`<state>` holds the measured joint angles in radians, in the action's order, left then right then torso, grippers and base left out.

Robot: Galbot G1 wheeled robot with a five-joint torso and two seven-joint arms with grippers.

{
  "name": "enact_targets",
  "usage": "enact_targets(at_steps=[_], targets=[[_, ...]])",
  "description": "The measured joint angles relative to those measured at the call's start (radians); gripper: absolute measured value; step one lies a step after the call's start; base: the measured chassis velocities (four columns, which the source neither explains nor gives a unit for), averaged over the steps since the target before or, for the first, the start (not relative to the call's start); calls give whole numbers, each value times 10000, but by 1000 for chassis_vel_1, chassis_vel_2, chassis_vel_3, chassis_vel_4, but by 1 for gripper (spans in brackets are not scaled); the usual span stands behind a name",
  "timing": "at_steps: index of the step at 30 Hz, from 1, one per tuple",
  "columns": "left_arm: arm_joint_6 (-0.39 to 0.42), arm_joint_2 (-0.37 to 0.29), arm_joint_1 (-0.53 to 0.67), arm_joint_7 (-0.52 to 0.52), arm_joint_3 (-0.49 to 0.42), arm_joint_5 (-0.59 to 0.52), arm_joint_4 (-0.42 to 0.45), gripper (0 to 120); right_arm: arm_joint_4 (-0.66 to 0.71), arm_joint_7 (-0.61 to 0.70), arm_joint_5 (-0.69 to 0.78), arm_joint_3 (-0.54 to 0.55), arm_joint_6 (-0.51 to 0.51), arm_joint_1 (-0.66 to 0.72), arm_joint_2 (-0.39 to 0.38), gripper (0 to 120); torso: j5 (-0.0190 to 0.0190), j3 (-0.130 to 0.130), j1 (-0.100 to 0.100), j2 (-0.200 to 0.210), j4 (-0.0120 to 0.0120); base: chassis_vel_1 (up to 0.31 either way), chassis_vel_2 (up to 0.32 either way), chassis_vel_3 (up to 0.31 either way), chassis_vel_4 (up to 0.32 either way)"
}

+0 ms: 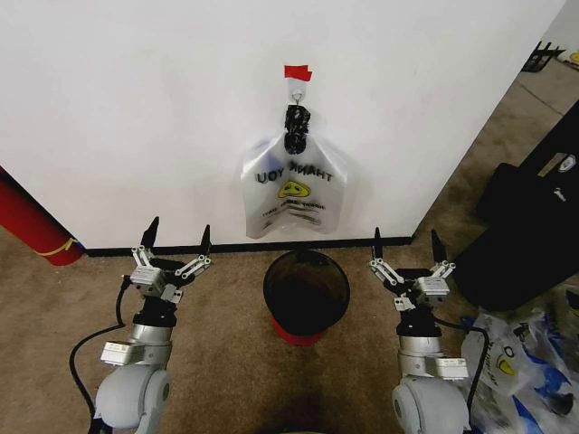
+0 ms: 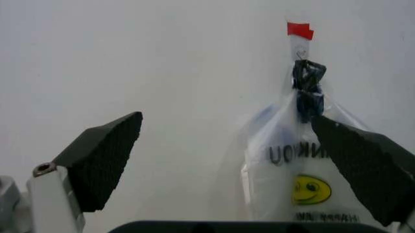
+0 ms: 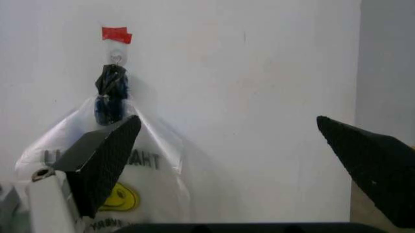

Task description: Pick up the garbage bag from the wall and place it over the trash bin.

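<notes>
White wall (image 1: 136,108) | crinkled, seemingly translucent garbage bag (image 1: 291,194) hooked | round mesh trash bin (image 1: 306,294)

Test room or lab: bare white wall (image 1: 136,108), brown carpet (image 1: 226,362) below it, black cases (image 1: 525,235) right of wall.

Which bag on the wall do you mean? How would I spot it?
Find the big white wall. Under the red tape, the garbage bag hangs by its dark knot, right above the trash bin. A yellow smiley marks it.
</notes>
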<state>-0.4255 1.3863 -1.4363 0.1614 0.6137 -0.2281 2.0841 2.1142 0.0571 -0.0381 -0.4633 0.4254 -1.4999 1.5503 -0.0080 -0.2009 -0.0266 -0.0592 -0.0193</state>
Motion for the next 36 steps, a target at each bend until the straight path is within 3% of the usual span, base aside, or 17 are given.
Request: enact_targets(at_steps=[18,26,36], targets=[[-65,175,-129,-13,-19,349,109,100,-340,-35,956,474,-86,451,-241,100,2,0,0,0,-1,0,0,0,0],[-138,335,-301,-20,22,648,183,100,-1175,43,1430,1119,-384,1756,-586,100,-1,0,0,0,-1,0,0,0,0],[-161,685,-76,-22,27,952,-214,100,-3930,64,2094,2506,371,4853,-137,100,-1,-2,-1,0,0,0,0,0,0]])
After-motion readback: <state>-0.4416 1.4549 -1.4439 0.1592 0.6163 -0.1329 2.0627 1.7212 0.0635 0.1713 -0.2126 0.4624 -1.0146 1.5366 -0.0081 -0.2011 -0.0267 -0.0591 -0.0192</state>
